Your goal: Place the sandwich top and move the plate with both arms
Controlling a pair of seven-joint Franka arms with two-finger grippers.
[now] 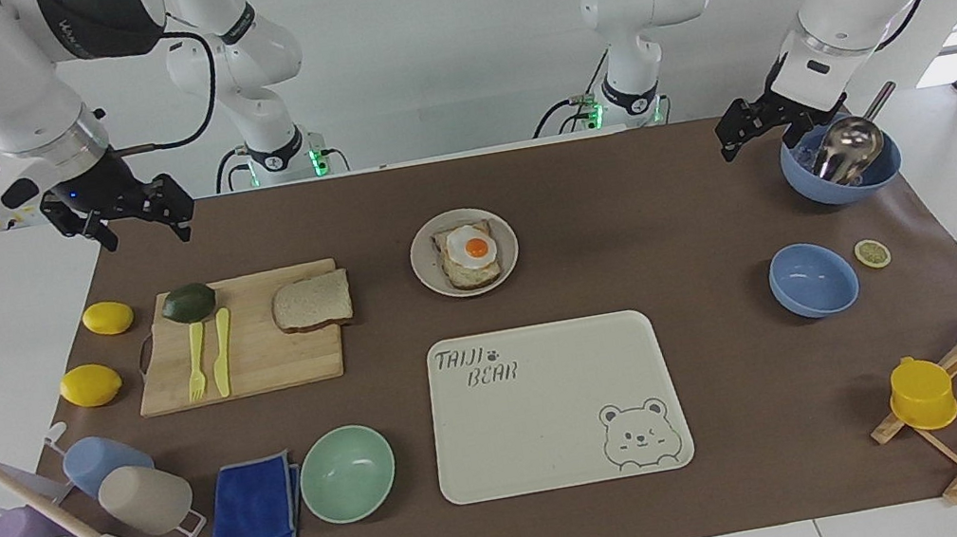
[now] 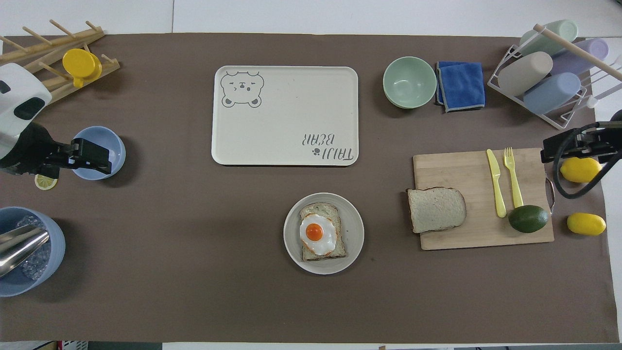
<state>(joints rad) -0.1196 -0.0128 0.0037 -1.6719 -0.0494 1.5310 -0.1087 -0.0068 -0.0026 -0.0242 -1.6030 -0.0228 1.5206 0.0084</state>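
Sandwich top (image 1: 312, 302) on the cutting board (image 1: 263, 360) looks soft and light, pinch opposite crusts gently; right hand (image 1: 134, 217) probably spread open, left hand (image 1: 768, 128) unclear.

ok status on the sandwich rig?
Left end effector open over blue bowl; right end effector open, clear of the board. Sandwich top on cutting board, untouched. Plate unobstructed.
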